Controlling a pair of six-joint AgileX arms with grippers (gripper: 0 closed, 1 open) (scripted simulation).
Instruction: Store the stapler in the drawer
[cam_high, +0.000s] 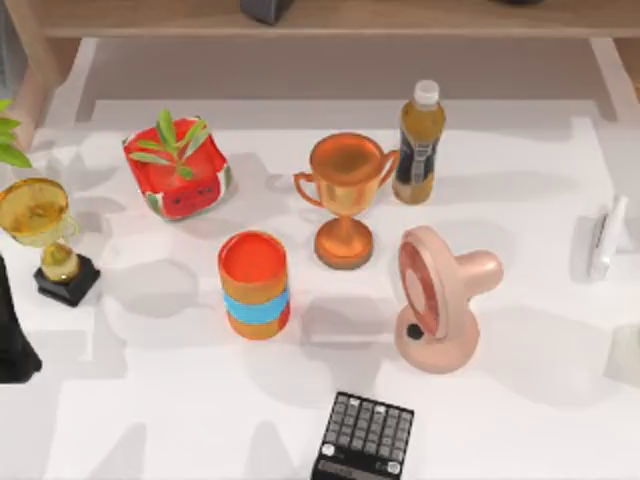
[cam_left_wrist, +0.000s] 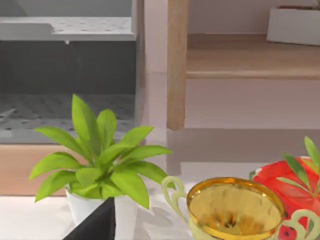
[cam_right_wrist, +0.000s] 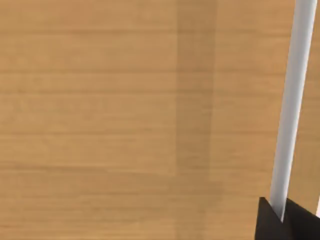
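Against a wooden panel, right end effector (cam_right_wrist: 283, 220), opening impossible to tell, fingers at a pale grey bar (cam_right_wrist: 292, 105).

Bright, even light falls from above; the table (cam_high: 520, 420) glares white. Soft shadows spread from the fan (cam_high: 440, 300) and trophy (cam_high: 345, 195).

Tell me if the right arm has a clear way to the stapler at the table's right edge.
Probably yes: the stapler lies alone at the right edge, well apart from the pink fan and amber bottle.
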